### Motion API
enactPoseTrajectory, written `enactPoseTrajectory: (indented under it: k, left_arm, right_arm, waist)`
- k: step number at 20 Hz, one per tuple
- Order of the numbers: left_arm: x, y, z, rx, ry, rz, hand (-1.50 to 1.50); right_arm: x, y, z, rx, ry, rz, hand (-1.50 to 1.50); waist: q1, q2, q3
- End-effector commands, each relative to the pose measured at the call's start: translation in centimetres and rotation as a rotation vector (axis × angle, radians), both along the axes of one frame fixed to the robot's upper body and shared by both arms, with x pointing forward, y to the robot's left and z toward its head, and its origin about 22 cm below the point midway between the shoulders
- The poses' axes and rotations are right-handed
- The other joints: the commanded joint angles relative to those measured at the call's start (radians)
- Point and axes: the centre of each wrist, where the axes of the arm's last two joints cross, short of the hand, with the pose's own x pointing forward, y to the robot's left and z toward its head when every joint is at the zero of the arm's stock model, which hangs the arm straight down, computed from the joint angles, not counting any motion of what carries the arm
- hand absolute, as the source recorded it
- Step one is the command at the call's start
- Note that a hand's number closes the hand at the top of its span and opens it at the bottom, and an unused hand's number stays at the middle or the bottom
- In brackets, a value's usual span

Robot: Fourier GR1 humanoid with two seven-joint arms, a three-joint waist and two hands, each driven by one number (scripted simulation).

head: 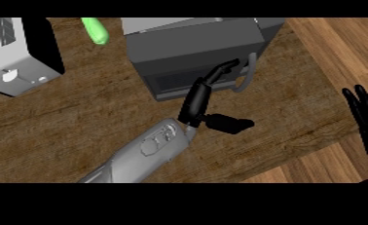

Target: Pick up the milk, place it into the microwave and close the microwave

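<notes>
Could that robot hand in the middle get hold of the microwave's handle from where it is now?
Probably yes: the left robot hand already stretches one finger to the microwave front, its tip right beside the grey handle, with nothing between.

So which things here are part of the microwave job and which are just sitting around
Job:
microwave
its door handle
left hand, one finger reaching the door
milk: not visible

Lying about:
green object
white appliance
right hand, resting at right edge

Light falls evenly and softly over the wooden worktop (86, 121), neither bright nor dim, with no glare. The microwave (194, 48) throws a faint, narrow shadow along its front edge. The grey forearm (147, 153) shows pale highlights on its upper face. The green object (95, 30) shows some shading, with darker edges.
</notes>
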Motion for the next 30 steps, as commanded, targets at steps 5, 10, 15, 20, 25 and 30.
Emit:
enactPoseTrajectory:
  k: [5, 10, 15, 20, 25, 30]
  left_arm:
    - [2.3, -0.3, 1.8, -0.026, -0.045, 0.066, -1.50]
    - [2.9, -0.7, 2.6, -0.043, -0.055, 0.074, -1.50]
    - [3.4, -0.5, 2.6, -0.050, -0.067, 0.088, -1.50]
    - [3.7, -0.4, 2.5, -0.054, -0.070, 0.105, -1.50]
    - [4.0, -0.4, 2.5, -0.056, -0.089, 0.110, -1.50]
    - [3.8, -0.4, 2.2, -0.075, -0.089, 0.114, -1.50]
  right_arm:
    - [1.4, 0.1, 2.0, 0.005, -0.042, 0.092, -1.50]
    - [2.0, 0.2, 2.9, 0.013, -0.052, 0.122, -1.50]
    - [2.5, 0.2, 3.5, 0.020, -0.055, 0.153, -1.50]
    - [2.9, -0.2, 4.5, 0.009, -0.068, 0.155, -1.50]
    - [3.1, -0.5, 4.8, 0.019, -0.062, 0.152, -1.50]
    - [3.6, -1.2, 6.0, 0.000, -0.067, 0.146, -1.50]
  waist:
    - [-0.043, 0.019, 0.002]
    - [-0.068, 0.021, 0.003]
    - [-0.078, 0.028, 0.004]
    - [-0.092, 0.033, 0.005]
    - [-0.099, 0.032, 0.005]
    - [-0.102, 0.032, 0.004]
